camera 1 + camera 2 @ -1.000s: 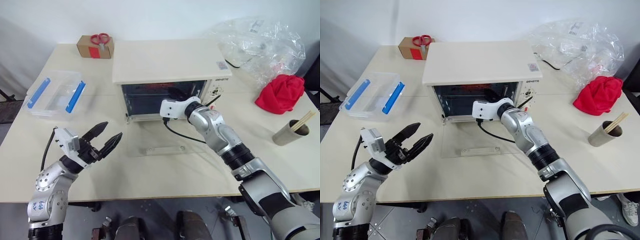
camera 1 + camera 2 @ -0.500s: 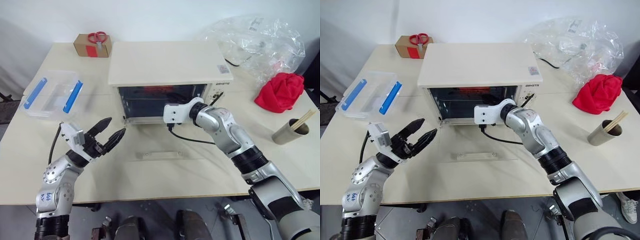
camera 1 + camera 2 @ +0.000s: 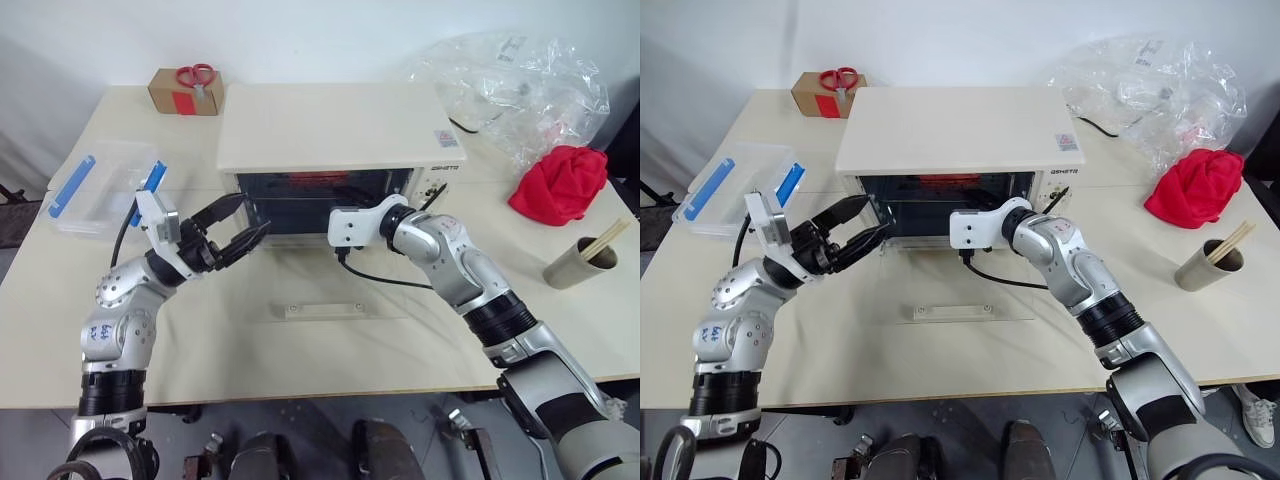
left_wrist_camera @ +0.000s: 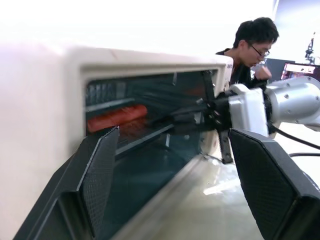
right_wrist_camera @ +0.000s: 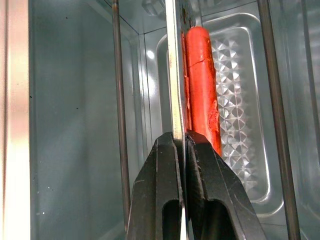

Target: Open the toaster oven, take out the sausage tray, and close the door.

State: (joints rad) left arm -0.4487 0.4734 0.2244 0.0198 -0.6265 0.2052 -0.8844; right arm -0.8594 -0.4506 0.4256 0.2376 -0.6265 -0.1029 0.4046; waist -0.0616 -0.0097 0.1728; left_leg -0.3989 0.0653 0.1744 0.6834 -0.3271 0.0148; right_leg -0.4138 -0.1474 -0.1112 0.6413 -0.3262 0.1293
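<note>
Right end effector (image 5: 180,137) pinches the sausage tray (image 5: 172,65) rim inside the toaster oven (image 3: 335,125).

Door (image 3: 320,300) flat on table, toaster oven (image 3: 340,150) mouth open. Right gripper (image 5: 181,145) occupies cavity centre; left side free beside left gripper (image 3: 235,225).

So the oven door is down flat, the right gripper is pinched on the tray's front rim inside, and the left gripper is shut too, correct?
Not quite: the left gripper is open, its fingers spread apart at the oven's left front, as the left eye view shows. The rest holds: the door lies flat, and the right gripper is pinched on the sausage tray's front rim inside the toaster oven.
</note>
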